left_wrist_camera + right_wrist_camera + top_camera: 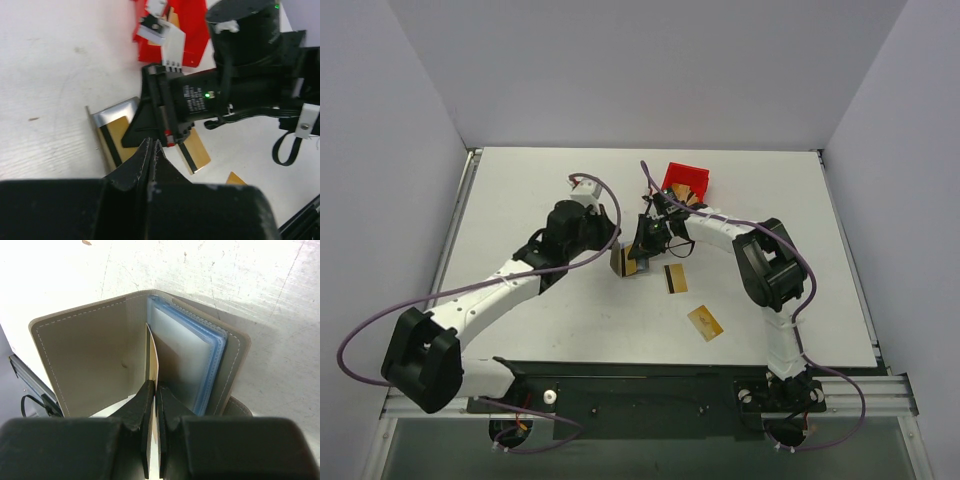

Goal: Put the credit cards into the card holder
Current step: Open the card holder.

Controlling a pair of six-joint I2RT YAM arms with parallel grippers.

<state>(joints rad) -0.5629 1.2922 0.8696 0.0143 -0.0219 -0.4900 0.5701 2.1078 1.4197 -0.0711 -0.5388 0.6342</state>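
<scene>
The grey card holder [85,355] lies open on the white table, its bluish sleeves [212,355] fanned to the right. My right gripper [154,390] is shut on a credit card [151,355] that stands edge-on between the grey cover and the sleeves. From above, the right gripper [642,252] sits over the holder [618,262]. My left gripper [151,145] is shut, its tips well above the table, and I see nothing between its fingers. Two more credit cards [675,279] [705,322] lie flat to the right, the nearer one showing a black stripe [186,156].
A small red bin [686,180] stands just behind the right gripper, close to its wrist. White walls enclose the table at the back and on both sides. Purple cables loop off both arms.
</scene>
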